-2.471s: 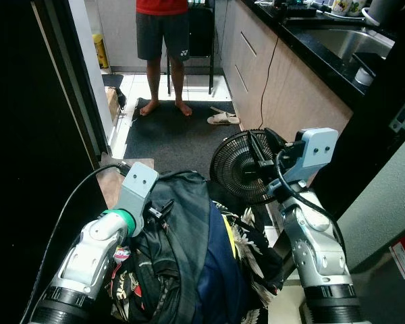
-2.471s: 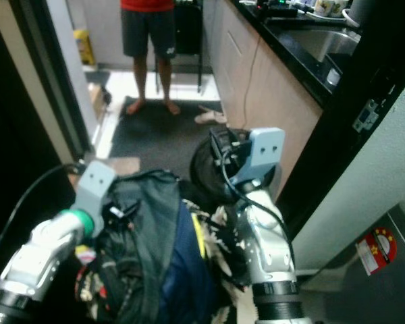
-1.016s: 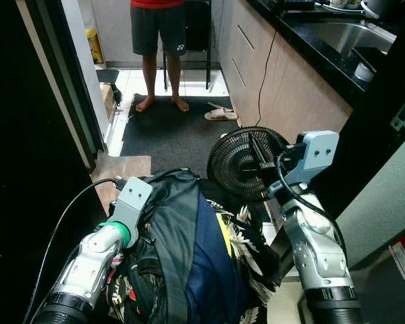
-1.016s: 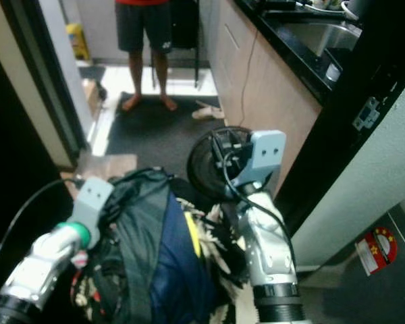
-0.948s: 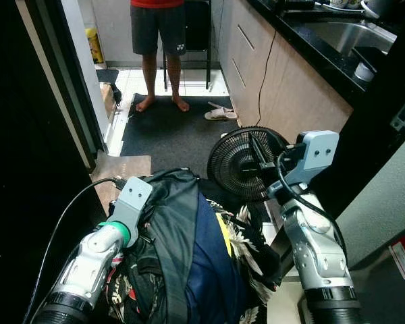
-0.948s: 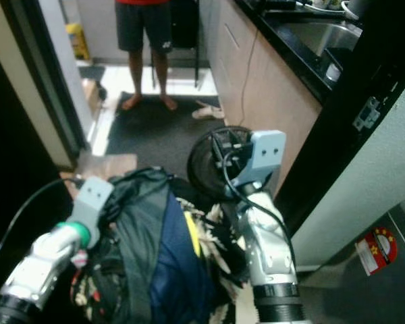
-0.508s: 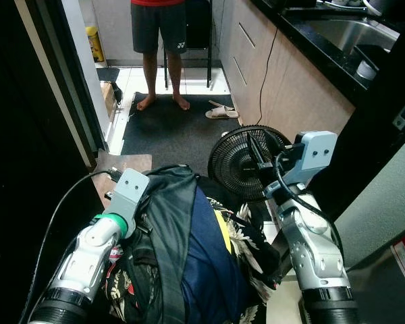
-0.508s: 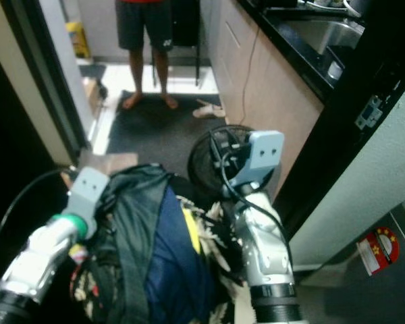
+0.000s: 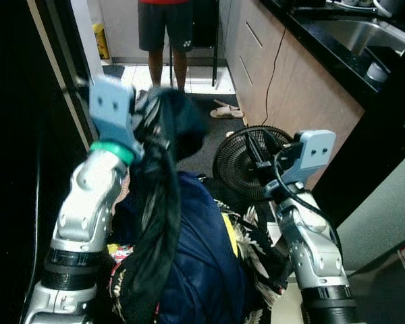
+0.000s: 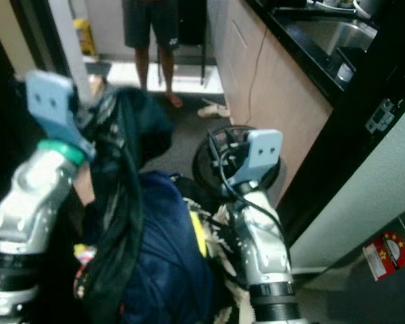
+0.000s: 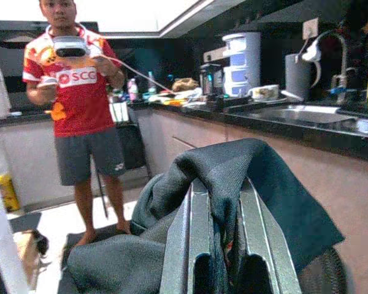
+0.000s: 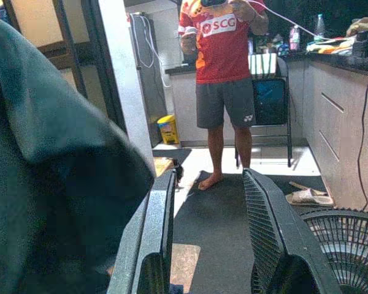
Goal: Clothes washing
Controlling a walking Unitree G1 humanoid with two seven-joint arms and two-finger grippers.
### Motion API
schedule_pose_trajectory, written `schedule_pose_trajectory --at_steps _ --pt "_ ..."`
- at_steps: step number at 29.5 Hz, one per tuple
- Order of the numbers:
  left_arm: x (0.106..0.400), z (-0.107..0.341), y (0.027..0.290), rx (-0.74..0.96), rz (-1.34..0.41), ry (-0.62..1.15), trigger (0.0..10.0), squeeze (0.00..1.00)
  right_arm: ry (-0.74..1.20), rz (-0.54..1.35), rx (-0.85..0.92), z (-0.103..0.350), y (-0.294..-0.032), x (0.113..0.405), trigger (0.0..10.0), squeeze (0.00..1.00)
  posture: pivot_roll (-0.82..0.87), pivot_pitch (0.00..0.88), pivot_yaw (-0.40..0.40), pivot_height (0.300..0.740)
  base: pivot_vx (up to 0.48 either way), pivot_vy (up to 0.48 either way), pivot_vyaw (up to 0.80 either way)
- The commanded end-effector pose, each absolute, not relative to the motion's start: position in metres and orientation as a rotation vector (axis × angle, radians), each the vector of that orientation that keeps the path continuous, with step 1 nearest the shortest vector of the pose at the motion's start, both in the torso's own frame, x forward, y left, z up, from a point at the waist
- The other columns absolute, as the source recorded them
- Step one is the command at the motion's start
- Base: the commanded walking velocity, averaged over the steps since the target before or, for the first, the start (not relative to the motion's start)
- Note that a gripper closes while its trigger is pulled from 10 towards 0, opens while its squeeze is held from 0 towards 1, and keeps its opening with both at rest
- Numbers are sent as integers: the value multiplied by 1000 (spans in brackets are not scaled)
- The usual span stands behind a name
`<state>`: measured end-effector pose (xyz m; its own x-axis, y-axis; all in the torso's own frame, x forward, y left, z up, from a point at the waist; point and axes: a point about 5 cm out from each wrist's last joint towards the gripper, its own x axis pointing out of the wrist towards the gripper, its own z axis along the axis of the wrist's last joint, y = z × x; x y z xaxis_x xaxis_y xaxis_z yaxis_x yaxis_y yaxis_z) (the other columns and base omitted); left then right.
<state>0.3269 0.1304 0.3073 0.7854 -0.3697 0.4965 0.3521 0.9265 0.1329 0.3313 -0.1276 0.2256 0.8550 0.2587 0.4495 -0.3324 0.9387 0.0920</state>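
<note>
You can read "SCG" in red letters on a white band across the chest of the person's red shirt (image 11: 78, 79). The grey shorts (image 12: 226, 101) carry a small white logo (too small to make out) near one hem.

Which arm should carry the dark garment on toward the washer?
Left. The left gripper already pinches the dark garment, raised above the clothes pile; the right gripper is open and empty.

My arms are shiny silver with black rings. My left wrist (image 9: 112, 144) has a green band. Black cables run along them.
</note>
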Motion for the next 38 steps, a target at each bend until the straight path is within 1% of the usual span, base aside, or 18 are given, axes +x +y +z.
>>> schedule_pose_trajectory --at_steps 1,2,3,4,8,17,38 --pt "315 341 116 0 -462 -657 10000 0 -481 308 172 234 -128 332 10000 0 -19 68 15 740 0 0 0" --pt "315 341 116 0 -462 -657 10000 0 -481 308 172 234 -128 332 10000 0 -19 68 15 740 0 0 0" --pt "310 353 109 -12 -497 -697 10000 0 -496 303 174 238 -128 332 10000 0 -19 68 15 740 0 0 0" --pt "309 352 107 13 -514 -698 10000 0 -522 291 179 246 -130 331 10000 0 -21 66 21 740 0 0 0" --pt "312 341 109 45 -504 -661 10000 0 -551 274 186 254 -133 330 10000 0 -25 66 23 740 0 0 0" --pt "314 331 118 26 -463 -595 10000 0 -584 230 212 263 -142 331 10000 0 -23 61 20 740 0 0 -747" --pt "318 325 124 29 -441 -534 10000 0 -593 204 233 268 -144 331 10000 0 -22 65 28 740 0 0 -779"
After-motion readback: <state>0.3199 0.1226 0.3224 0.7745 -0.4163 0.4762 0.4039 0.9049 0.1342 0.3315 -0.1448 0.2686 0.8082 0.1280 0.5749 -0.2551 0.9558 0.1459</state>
